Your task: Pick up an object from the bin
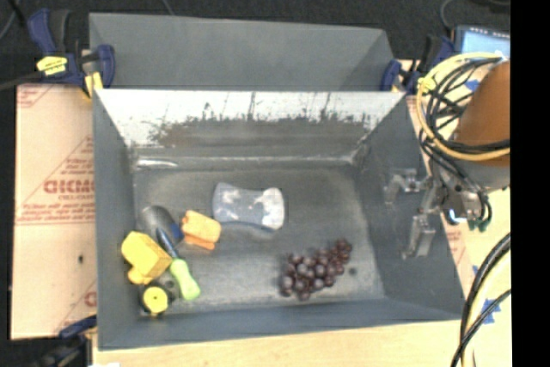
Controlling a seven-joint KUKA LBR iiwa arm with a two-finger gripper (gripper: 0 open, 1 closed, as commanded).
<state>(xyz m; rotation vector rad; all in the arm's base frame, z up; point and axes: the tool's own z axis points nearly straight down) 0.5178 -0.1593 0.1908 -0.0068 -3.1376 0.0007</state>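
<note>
While your gripper (pixel 416 217) hangs above the bin's (pixel 258 112) right wall, apart or together you cannot tell, the approach is in hand; next, swing left over the purple grape bunch (pixel 314 269), near-right floor, and descend.

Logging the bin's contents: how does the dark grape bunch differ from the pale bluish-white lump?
The grape bunch is dark purple; the pale lump is bluish white. The bunch is a cluster of small round balls; the lump is one smooth piece. The bunch lies toward the view's lower right; the lump higher, near the middle. Both rest on the bin floor.
</note>
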